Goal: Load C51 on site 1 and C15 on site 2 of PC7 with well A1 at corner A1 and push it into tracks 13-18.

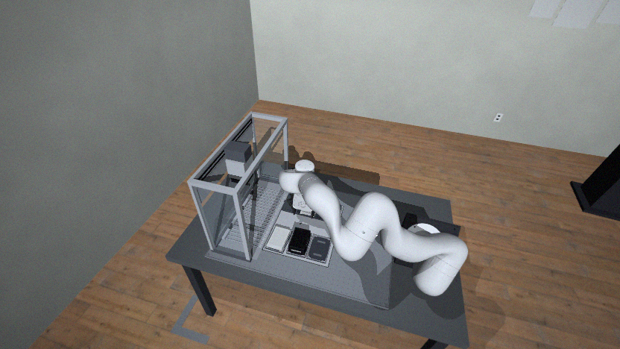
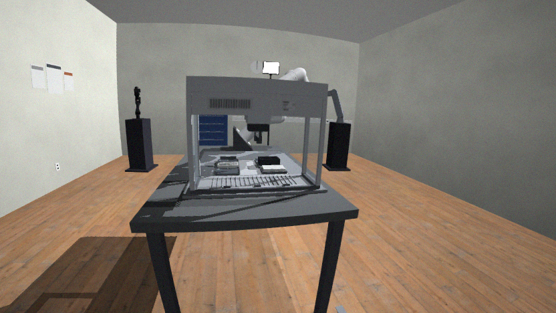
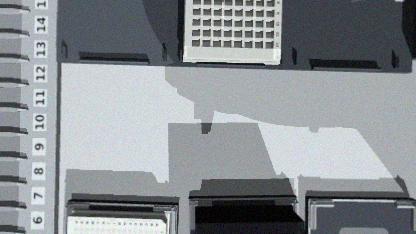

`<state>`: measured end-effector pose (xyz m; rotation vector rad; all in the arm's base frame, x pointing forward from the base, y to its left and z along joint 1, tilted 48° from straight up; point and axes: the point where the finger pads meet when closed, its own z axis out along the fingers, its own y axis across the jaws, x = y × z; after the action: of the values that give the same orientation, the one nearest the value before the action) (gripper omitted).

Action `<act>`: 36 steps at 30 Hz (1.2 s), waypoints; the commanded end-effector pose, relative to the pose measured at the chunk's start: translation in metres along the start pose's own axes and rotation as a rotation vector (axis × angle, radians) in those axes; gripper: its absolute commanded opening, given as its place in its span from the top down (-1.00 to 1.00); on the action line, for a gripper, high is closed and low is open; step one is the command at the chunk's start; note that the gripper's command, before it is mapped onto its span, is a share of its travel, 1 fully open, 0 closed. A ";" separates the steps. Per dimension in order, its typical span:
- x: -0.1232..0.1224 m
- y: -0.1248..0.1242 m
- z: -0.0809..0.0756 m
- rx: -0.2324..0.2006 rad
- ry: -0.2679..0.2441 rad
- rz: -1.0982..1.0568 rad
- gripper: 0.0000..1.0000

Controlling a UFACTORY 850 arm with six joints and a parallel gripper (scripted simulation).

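Note:
In the wrist view the dark carrier PC7 [image 3: 115,30] lies along the top edge, beside track numbers 13 and 14. The white 96-well plate C15 [image 3: 231,30] sits on its middle site; the sites either side of it are bare. Along the bottom edge stand the nests: the white 384-well plate C16 [image 3: 117,222] on the left, the black deep-well block C51 [image 3: 243,212] in the middle, and an empty grey nest [image 3: 360,215] on the right. My gripper [image 2: 262,140] hangs open and empty above the apron between carrier and nests. Its fingers are out of the wrist view.
The loading rails [image 3: 12,125] run down the left of the wrist view, numbered on the apron. The instrument's frame [image 1: 236,182] with its dark head stands over the rails. My arm [image 1: 368,221] hides most of the carrier in the top view.

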<state>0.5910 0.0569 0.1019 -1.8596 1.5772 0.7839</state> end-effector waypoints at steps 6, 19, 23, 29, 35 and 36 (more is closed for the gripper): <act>-0.052 0.001 -0.008 0.003 0.002 -0.001 -1.00; -0.073 0.001 -0.010 0.003 0.002 -0.001 -1.00; -0.073 0.001 -0.010 0.003 0.002 -0.001 -1.00; -0.073 0.001 -0.010 0.003 0.002 -0.001 -1.00; -0.073 0.001 -0.003 0.003 0.002 -0.001 -1.00; -0.073 0.001 -0.002 0.003 0.002 -0.001 -1.00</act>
<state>0.5800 0.0993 0.1613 -1.8597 1.5781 0.7817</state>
